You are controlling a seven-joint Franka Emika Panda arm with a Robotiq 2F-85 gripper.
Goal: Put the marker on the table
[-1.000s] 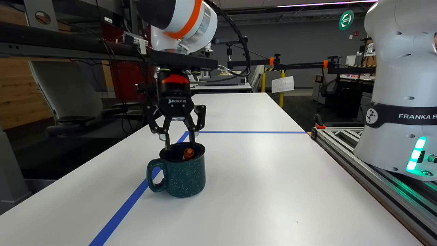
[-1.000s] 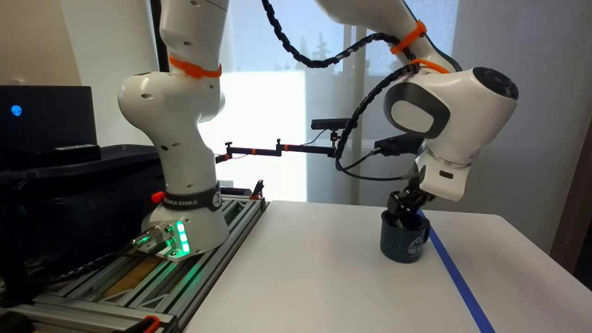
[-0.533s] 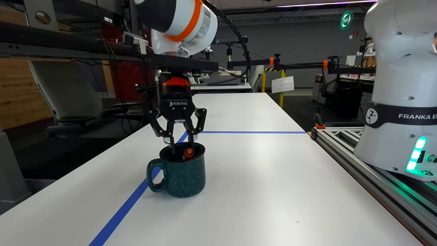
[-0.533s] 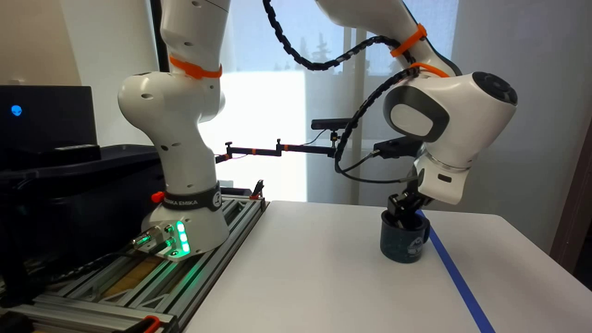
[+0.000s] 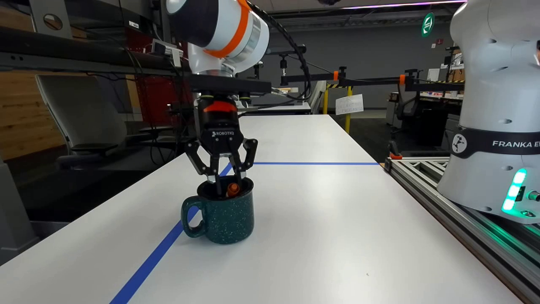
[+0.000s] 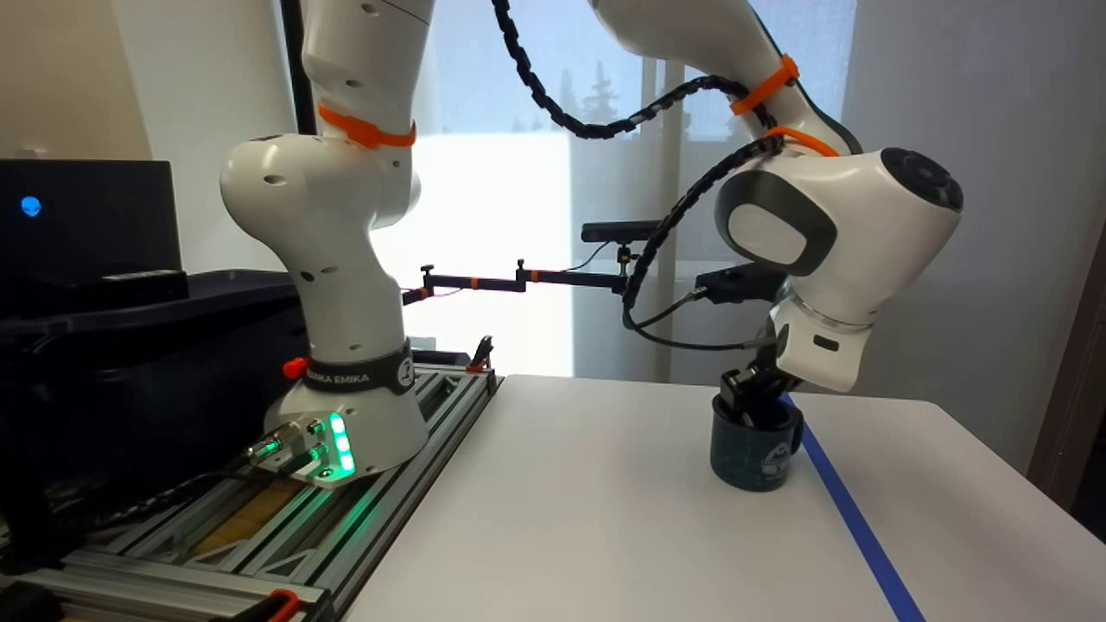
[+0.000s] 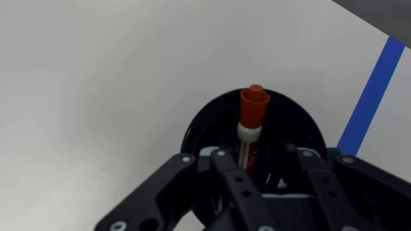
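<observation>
The bench (image 5: 337, 236) runs out of frame at its near edge in an exterior view, and a strip of tape (image 5: 147, 266) is cut off there. Toward that edge the mug (image 5: 228, 221) stands upright beside the tape, its handle pointing to the long edge away from the base (image 5: 493, 169). The marker (image 7: 252, 112) leans inside the mug, red-orange end up by the rim; in the wrist view its lower part passes behind the gripper (image 5: 229, 185) and is hidden. The gripper is closing: its fingers (image 5: 218, 185) stand apart, dipping into the mug, with the marker's end showing between them. Their tips are dark on dark, so I cannot tell whether they touch mug or marker. In an exterior view the marker is lost behind the mug's wall (image 6: 747, 458) and the gripper. The arm (image 6: 838, 216) leaves the top of the frame in both exterior views. Farther off, a cross strip (image 5: 312, 163) runs to the long edge by the base. Near the far corner on that side, a paper (image 5: 349, 104) bears writing too faint to read.
</observation>
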